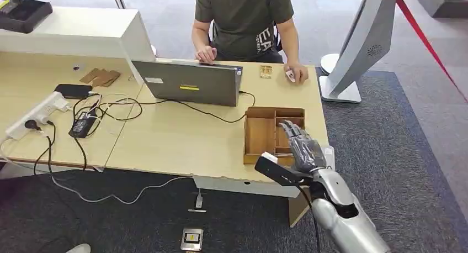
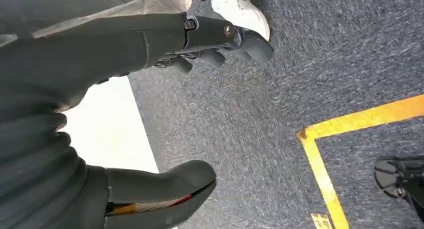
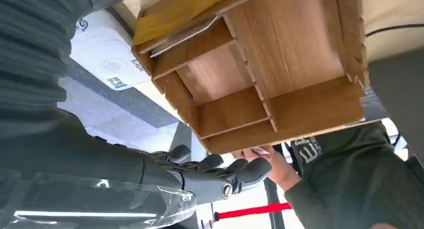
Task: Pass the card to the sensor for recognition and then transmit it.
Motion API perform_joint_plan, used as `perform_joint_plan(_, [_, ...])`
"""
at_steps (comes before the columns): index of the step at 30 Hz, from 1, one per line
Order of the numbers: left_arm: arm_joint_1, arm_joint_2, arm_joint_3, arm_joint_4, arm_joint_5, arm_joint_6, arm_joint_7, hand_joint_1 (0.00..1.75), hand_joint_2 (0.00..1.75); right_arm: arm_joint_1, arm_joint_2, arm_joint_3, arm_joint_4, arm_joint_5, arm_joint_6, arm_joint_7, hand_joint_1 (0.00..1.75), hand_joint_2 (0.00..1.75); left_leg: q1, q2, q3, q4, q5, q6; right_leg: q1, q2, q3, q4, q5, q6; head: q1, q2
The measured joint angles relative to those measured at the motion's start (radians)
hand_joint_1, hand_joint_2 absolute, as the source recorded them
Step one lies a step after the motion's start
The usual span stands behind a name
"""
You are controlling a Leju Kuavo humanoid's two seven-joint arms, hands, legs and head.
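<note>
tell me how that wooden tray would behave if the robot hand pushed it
The tray looks like thin wood panels, so probably stiff and fairly light. Flat and low on the smooth desk, it would likely slide, not tip. It sits near the edge, so it could slip off.

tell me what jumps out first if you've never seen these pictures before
The right robot hand stands out first, hovering with spread fingers over the wooden divided tray near the table's right edge. Behind the table sits a person in a dark green shirt, one hand at the grey laptop. On the table's left lies a tangle of black cables beside a white power strip.
</note>
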Motion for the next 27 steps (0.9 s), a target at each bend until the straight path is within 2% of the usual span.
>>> perform_joint_plan(11, [0.0, 0.0, 0.0, 0.0, 0.0, 0.0, 0.0, 0.0, 1.75, -0.016, 0.016, 0.018, 0.074, 0.004, -0.003, 0.0, 0.0, 1.75, 0.0, 0.0, 0.0, 0.0, 0.0, 0.0, 0.0, 0.0, 0.0, 0.0, 0.0, 0.0, 0.0, 0.0])
perform_joint_plan(19, [0.0, 0.0, 0.0, 0.0, 0.0, 0.0, 0.0, 0.0, 1.75, -0.057, 0.028, 0.019, 0.163, 0.002, -0.04, -0.015, 0.0, 1.75, 0.0, 0.0, 0.0, 0.0, 0.0, 0.0, 0.0, 0.0, 0.0, 0.0, 0.0, 0.0, 0.0, 0.0])
perform_joint_plan(27, [0.0, 0.0, 0.0, 0.0, 0.0, 0.0, 0.0, 0.0, 1.75, -0.079, 0.036, 0.019, 0.235, 0.053, -0.066, -0.011, 0.0, 1.75, 0.0, 0.0, 0.0, 0.0, 0.0, 0.0, 0.0, 0.0, 0.0, 0.0, 0.0, 0.0, 0.0, 0.0])
